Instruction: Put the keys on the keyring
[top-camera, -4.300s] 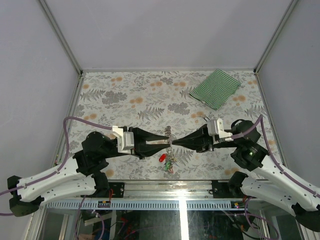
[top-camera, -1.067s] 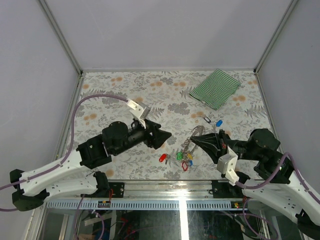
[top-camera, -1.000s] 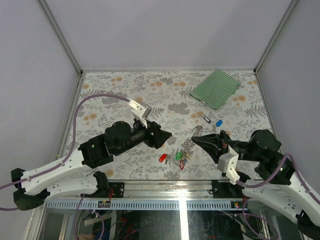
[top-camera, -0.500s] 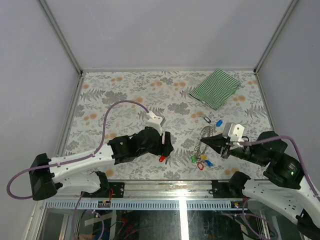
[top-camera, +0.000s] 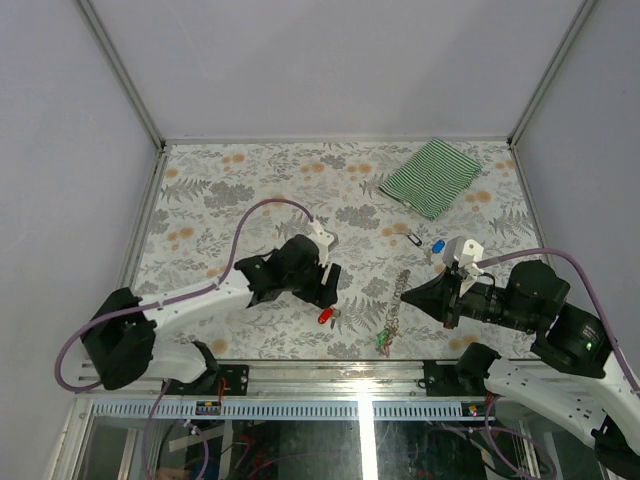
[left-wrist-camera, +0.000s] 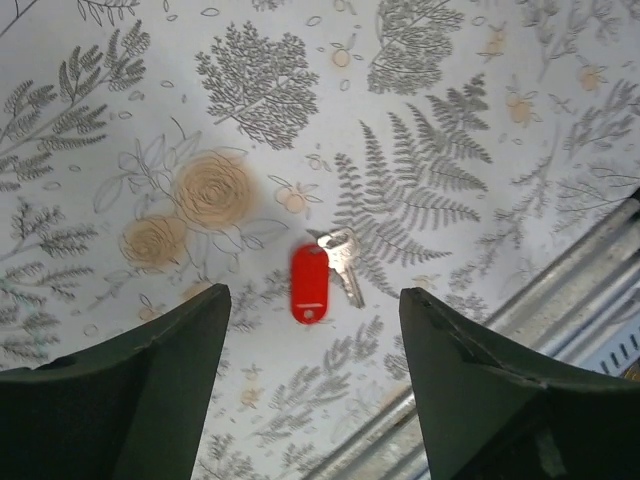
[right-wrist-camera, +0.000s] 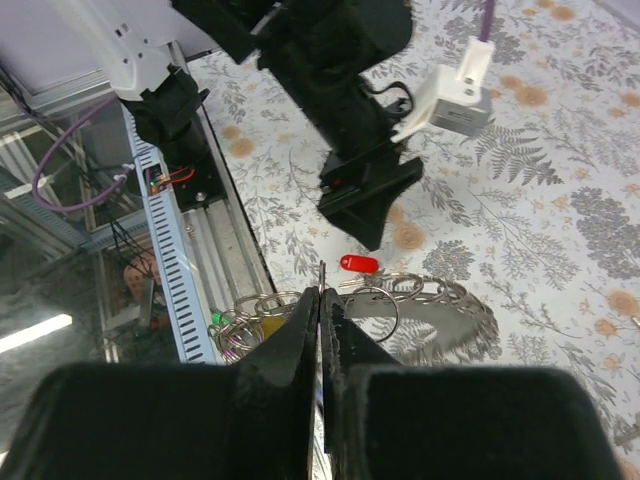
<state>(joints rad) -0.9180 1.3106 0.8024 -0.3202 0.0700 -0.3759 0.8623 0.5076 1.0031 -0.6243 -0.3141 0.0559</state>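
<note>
Flowery table (top-camera: 250, 180) lies below. Your left gripper (top-camera: 322, 288) is wide open and empty, right over the red key (left-wrist-camera: 311, 284) at the middle of its view. Drop straight down and pinch its red part. Your right gripper (right-wrist-camera: 320, 300) pinches the keyring (right-wrist-camera: 440, 290), lower right from above.

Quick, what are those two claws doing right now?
Left gripper: open, empty, over the red-tagged key.
Right gripper: closed, pinching the keyring.
</note>
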